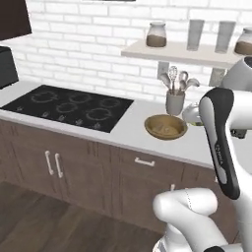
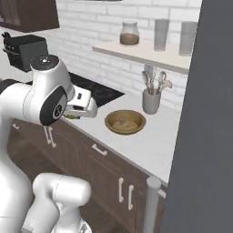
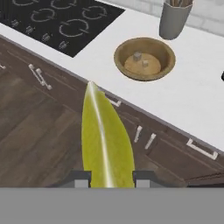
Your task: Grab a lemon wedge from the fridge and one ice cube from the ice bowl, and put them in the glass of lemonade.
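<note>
Where fingertips meet, lemon wedge (image 3: 106,140) clamped in end effector (image 3: 108,179), above cabinet fronts (image 3: 39,113).

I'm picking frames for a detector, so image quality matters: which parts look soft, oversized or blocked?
Hand view: the lemon wedge looms huge and soft-edged between the fingertips; the ice bowl stays fairly crisp. Right base view: the fridge blocks the right side. Left base view: lighting even, shadows faint.

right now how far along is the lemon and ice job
Done: the yellow-green lemon wedge is out of the fridge, pinched between the dark fingers. In hand: carrying it above the brown cabinet fronts, short of the white counter. Left: drop it in the lemonade, then fetch one cube from the tan wooden ice bowl.
</note>
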Motion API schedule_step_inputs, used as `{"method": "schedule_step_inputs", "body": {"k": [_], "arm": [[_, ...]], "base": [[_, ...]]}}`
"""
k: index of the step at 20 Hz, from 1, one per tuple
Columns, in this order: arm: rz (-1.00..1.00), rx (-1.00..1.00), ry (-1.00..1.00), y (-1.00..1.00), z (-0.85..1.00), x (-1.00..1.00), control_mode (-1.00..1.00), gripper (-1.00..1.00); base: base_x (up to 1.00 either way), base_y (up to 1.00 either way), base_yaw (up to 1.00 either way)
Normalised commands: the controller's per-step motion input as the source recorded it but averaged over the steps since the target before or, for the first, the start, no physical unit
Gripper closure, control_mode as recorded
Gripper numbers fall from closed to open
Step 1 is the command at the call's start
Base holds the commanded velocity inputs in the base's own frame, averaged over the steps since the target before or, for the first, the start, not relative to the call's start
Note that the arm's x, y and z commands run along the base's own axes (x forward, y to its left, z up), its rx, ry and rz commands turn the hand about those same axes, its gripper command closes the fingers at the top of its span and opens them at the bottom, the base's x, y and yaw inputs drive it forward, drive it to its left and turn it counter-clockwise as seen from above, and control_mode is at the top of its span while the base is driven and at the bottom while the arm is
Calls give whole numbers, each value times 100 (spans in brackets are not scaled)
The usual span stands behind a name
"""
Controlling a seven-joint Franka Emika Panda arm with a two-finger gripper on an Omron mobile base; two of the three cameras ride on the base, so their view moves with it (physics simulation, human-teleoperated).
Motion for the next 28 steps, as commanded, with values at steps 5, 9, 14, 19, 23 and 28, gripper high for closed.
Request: {"method": "schedule_step_inputs", "body": {"k": [5, 9, 14, 19, 23, 28], "arm": [[0, 0, 0, 0, 0, 0, 100, 100], [0, 0, 0, 0, 0, 0, 100, 100], [0, 0, 0, 0, 0, 0, 100, 100], [0, 0, 0, 0, 0, 0, 100, 100], [0, 0, 0, 0, 0, 0, 100, 100], [-8, 1, 13, -34, -29, 13, -100, 100]], "base": [[100, 0, -63], [48, -9, -67], [0, -45, -76], [42, -13, -39], [62, 0, -1], [25, -14, -2]]}}
